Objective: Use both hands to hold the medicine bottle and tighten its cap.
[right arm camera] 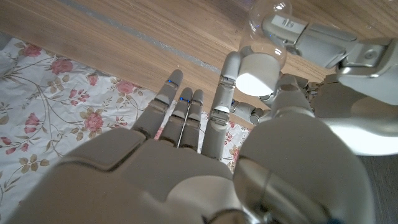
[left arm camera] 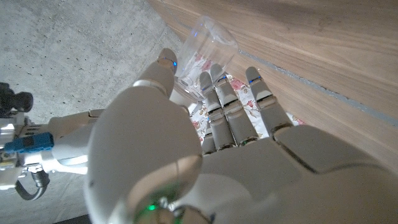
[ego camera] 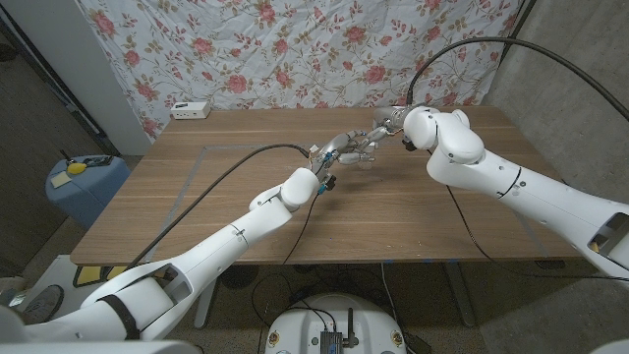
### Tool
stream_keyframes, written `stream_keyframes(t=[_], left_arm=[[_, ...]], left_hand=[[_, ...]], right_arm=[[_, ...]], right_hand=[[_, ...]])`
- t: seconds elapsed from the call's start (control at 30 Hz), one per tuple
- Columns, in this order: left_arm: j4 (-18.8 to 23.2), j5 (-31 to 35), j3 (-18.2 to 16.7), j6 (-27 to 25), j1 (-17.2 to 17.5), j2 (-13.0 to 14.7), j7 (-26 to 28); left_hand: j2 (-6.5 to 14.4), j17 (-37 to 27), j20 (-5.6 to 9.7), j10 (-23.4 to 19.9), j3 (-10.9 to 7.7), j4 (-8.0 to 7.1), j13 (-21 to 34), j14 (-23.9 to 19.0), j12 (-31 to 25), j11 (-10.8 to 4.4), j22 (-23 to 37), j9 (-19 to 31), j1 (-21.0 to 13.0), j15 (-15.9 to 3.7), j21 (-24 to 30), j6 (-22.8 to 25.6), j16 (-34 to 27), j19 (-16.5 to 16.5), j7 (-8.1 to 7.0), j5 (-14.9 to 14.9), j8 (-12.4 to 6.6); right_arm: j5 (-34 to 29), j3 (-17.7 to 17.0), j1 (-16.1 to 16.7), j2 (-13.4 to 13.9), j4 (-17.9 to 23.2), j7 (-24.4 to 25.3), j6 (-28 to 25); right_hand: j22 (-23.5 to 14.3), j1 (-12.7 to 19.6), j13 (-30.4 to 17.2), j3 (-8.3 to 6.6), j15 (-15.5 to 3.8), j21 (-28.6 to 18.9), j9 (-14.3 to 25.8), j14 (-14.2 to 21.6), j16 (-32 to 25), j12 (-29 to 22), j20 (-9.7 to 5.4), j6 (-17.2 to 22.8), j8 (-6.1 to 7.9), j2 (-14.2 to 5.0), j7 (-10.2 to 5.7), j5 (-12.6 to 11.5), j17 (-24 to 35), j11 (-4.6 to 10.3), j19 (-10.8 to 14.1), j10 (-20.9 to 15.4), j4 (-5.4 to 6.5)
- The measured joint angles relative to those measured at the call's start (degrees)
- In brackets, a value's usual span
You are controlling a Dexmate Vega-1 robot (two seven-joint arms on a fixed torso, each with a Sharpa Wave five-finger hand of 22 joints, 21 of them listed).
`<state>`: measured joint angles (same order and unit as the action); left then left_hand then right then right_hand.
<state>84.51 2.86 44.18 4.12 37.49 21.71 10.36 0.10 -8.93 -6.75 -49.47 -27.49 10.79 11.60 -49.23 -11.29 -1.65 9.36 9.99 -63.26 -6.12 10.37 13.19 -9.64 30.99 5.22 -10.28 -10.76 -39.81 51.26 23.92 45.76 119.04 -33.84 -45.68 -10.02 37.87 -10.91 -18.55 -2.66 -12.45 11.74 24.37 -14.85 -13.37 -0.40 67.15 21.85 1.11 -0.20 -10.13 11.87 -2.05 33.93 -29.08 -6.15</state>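
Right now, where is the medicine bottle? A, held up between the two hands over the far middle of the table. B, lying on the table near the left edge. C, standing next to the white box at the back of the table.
A: the clear medicine bottle sits between the left hand and the right hand, which meet above the table; the right wrist view shows its white cap at the right hand's fingers.

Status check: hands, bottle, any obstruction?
Left hand grips clear plastic medicine bottle body. Right hand on its white cap. Bottle held above wooden table. No obstruction seen.
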Motion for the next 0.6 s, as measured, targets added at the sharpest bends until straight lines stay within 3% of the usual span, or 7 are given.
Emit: stream_keyframes(t=[0.17, 0.33, 0.6], left_arm=[[-0.11, -0.07, -0.07, 0.06, 0.00, 0.00, 0.01], [-0.25, -0.14, -0.14, 0.07, 0.04, 0.00, 0.09], [-0.43, -0.20, -0.20, 0.08, 0.07, -0.02, 0.14]], left_hand=[[0.00, 0.01, 0.00, 0.00, 0.00, 0.00, 0.00, 0.00, 0.03, 0.00, 0.00, 0.00, -0.01, 0.00, 0.00, 0.00, 0.11, 0.00, 0.00, 0.00, 0.00], [0.00, -0.03, 0.00, 0.10, 0.00, 0.00, 0.00, 0.00, 0.10, -0.09, 0.00, 0.00, -0.01, 0.00, 0.00, 0.00, 0.12, 0.00, 0.00, 0.01, 0.00], [0.01, -0.03, 0.00, 0.10, 0.00, 0.00, -0.01, 0.00, 0.24, -0.09, 0.00, 0.00, -0.03, 0.00, 0.00, 0.00, 0.13, 0.00, 0.00, -0.17, 0.00]], right_arm=[[-0.62, -0.23, 0.52, -0.49, -0.03, 0.84, -0.30], [-1.22, -0.42, 1.16, -1.02, -0.24, 1.86, -0.60], [-2.05, -0.50, 1.68, -1.84, -0.84, 3.27, -1.00]], right_hand=[[0.00, -0.98, 0.00, 0.24, 0.10, 0.00, -0.04, 0.91, -0.21, 0.00, -0.21, 1.45, 0.55, -0.22, 0.21, 0.00, 0.27, -0.30, 0.84, -1.56, 0.24], [0.00, -2.30, -0.01, 0.92, 0.20, -0.34, -0.29, 1.63, -0.42, -0.21, -0.19, 6.40, 1.23, -0.26, -2.88, 0.04, 0.21, 0.60, 1.25, -2.92, 0.53], [0.01, -3.78, -0.01, 1.72, -0.01, -0.34, -0.58, 2.65, -0.42, -0.22, -0.50, 8.40, 1.23, 0.17, -2.88, -0.07, 0.10, 0.83, 1.55, -4.32, 0.78]])
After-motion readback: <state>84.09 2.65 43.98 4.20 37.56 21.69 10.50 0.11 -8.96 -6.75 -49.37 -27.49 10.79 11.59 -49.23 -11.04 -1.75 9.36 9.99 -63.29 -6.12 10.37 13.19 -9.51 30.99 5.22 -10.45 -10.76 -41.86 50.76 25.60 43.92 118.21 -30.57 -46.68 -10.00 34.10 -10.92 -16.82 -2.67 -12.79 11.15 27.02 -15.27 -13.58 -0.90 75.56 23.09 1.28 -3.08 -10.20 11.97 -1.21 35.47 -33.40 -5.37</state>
